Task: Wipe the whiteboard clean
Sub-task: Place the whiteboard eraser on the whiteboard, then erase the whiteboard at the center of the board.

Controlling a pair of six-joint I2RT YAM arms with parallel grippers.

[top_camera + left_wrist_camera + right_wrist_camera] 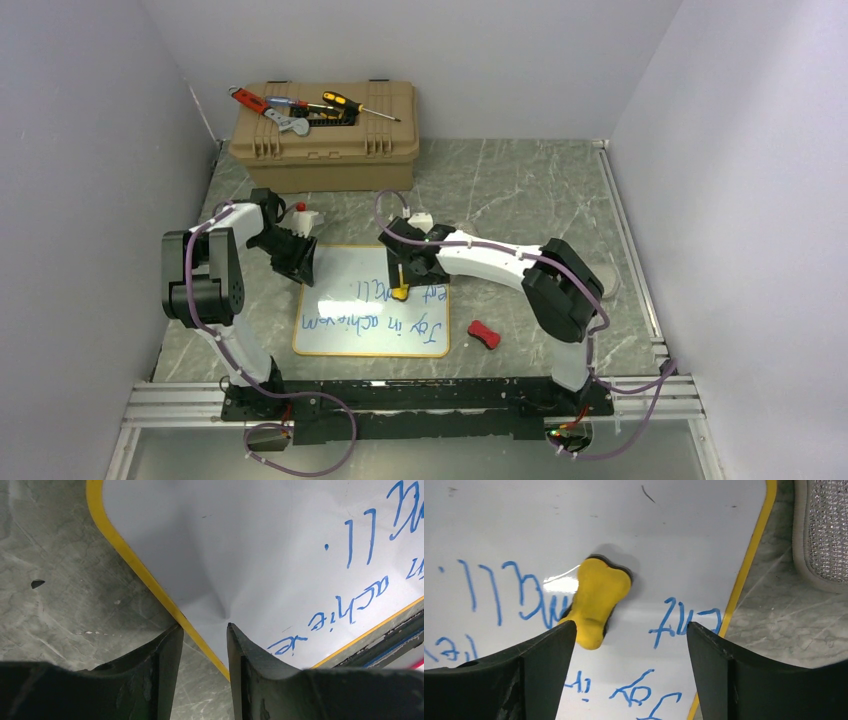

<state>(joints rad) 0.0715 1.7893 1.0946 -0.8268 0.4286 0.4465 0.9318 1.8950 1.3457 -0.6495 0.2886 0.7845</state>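
Observation:
The whiteboard (pixel 345 272) lies flat on the table, its yellow-orange frame around blue handwriting. My left gripper (pixel 305 276) points down at the board's left edge. In the left wrist view its jaws (pixel 204 626) stand a little apart, one fingertip on the table side and one on the white surface (pixel 250 545), with the frame strip between them. My right gripper (pixel 405 278) hovers over the right part of the board, open. A yellow eraser (pixel 596 600) lies on the board (pixel 574 520) over the writing, just ahead of the left finger of the right gripper (pixel 630 625), and nothing is between those fingers.
A tan toolbox (pixel 325 135) with screwdrivers and a wrench on its lid stands at the back. A small red-capped white item (pixel 305 215) sits behind the board. A red object (pixel 484 334) lies right of it. A grey mesh-topped item (pixel 824 530) is beyond the board's right edge.

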